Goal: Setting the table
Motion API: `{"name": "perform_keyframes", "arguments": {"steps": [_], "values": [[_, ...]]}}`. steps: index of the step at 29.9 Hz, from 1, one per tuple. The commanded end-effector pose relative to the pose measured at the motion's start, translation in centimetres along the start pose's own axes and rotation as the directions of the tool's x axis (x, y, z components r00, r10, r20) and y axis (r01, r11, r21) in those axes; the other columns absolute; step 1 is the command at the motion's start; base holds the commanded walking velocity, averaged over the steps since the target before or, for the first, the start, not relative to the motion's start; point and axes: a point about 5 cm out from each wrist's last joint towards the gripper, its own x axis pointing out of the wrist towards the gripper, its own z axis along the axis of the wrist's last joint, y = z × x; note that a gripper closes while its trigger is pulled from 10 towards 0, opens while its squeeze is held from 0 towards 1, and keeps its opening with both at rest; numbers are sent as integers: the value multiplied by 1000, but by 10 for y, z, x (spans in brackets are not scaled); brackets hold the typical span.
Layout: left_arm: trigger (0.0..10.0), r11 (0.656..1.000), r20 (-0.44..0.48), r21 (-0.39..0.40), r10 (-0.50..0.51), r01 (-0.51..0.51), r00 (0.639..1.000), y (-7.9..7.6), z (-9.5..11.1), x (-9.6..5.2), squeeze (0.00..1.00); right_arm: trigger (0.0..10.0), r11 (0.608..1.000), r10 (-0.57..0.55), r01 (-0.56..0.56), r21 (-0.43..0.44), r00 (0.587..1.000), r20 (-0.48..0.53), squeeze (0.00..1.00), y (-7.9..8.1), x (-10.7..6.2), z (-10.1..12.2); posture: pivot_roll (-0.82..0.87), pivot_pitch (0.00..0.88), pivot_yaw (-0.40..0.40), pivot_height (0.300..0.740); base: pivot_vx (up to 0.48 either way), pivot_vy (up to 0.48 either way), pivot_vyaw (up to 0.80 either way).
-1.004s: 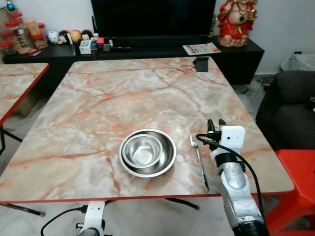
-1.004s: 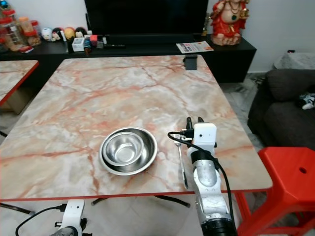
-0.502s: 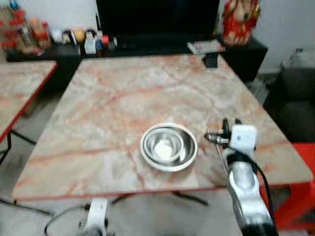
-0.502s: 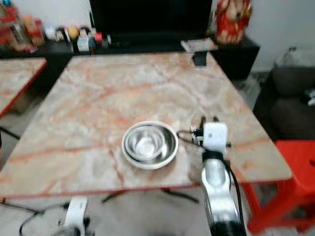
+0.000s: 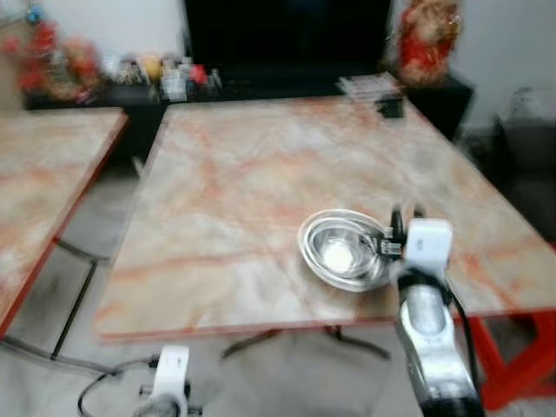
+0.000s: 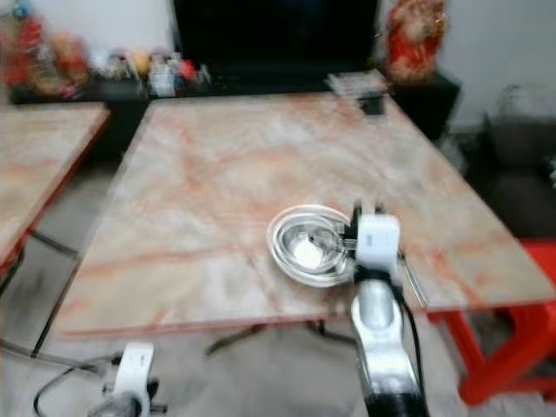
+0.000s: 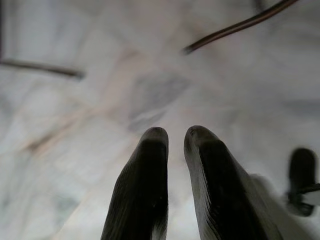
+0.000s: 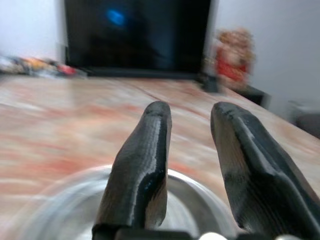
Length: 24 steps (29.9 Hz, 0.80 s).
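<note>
R hand point(image 6: 366, 211) hovers at the near-right rim of the steel bowls point(image 5: 342, 249), empty, fingers point(image 8: 142, 165) moderately apart, aimed across the desk point(image 5: 261, 165). Bowls sit just ahead and below it, so R arm is nearer. L hand point(image 7: 175, 145) hangs over the floor, fingers nearly closed.

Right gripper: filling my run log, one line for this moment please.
right gripper | jaws open, empty | above steel bowls | marble table | left gripper idle, low
</note>
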Motion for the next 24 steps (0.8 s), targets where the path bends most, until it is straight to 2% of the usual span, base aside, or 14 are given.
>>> {"name": "perform_keyframes", "arguments": {"steps": [1, 12, 24], "values": [[10000, 1000, 4, -7, -5, 5, 1000, -4, 2, 1, 0, 10000, 1000, -22, 22, -19, 1000, 10, 0, -9, 2, 2, -35, 0, 27, 740, 0, 352, 0], [10000, 1000, 10, -10, -5, 5, 1000, -5, 5, 1, 0, 10000, 1000, -18, 18, -8, 998, 53, 0, -9, 6, 12, -36, 0, 25, 740, 0, 353, 0], [10000, 1000, 7, -13, -3, 4, 1000, -5, 3, 1, 0, 10000, 999, 39, -39, -3, 999, 5, 0, -2, 2, 1, -32, 0, 22, 740, 0, 358, 0]]}}
